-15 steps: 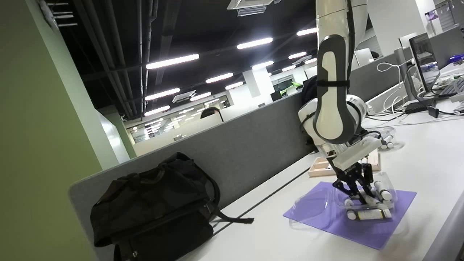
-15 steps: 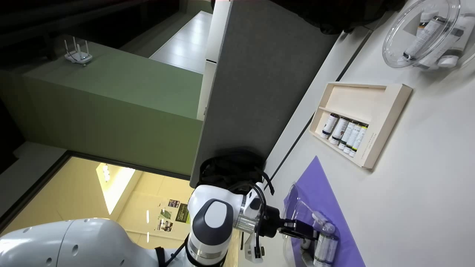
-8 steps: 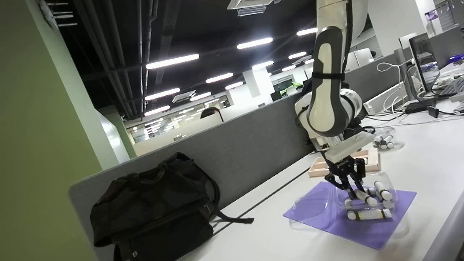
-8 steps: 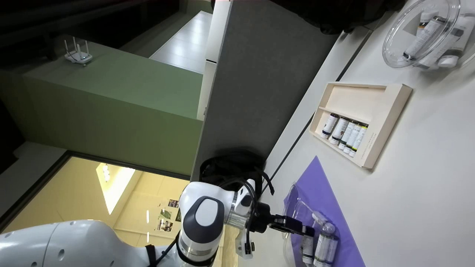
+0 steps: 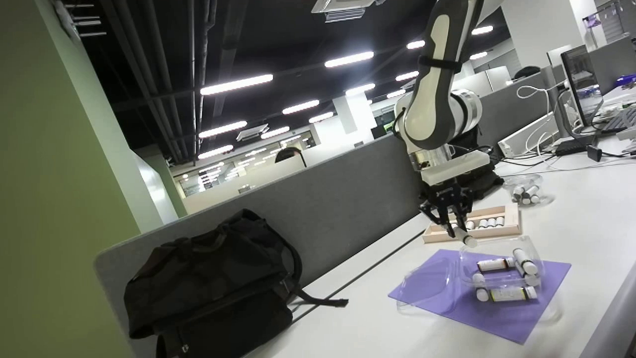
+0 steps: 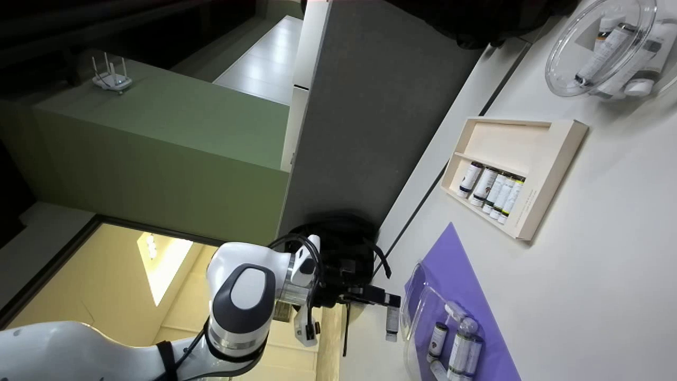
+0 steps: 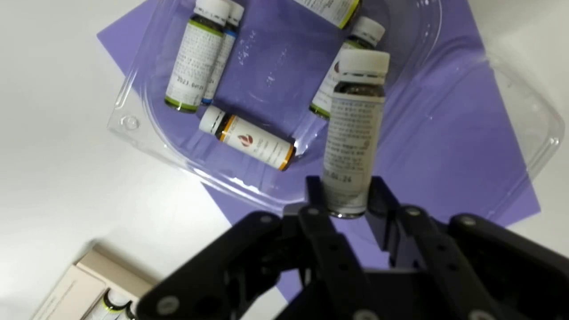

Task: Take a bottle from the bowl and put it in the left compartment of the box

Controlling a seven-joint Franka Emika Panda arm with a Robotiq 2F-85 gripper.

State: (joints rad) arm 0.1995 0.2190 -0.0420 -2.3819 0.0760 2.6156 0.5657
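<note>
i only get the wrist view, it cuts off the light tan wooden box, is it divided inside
Observer: Yes, in an exterior view a thin wooden divider crosses the light tan wooden box.
Operator: what's in it
Observer: Five white-labelled bottles lie side by side on the divider's side nearer the flat purple mat.
Operator: anything like that outside my view
Observer: Yes, both exterior views show more bottles in a clear plastic container past the box from the mat.

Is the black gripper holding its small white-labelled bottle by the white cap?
No, in the wrist view the black gripper clamps the white-labelled bottle near its base, with the white cap at the free end.
</note>
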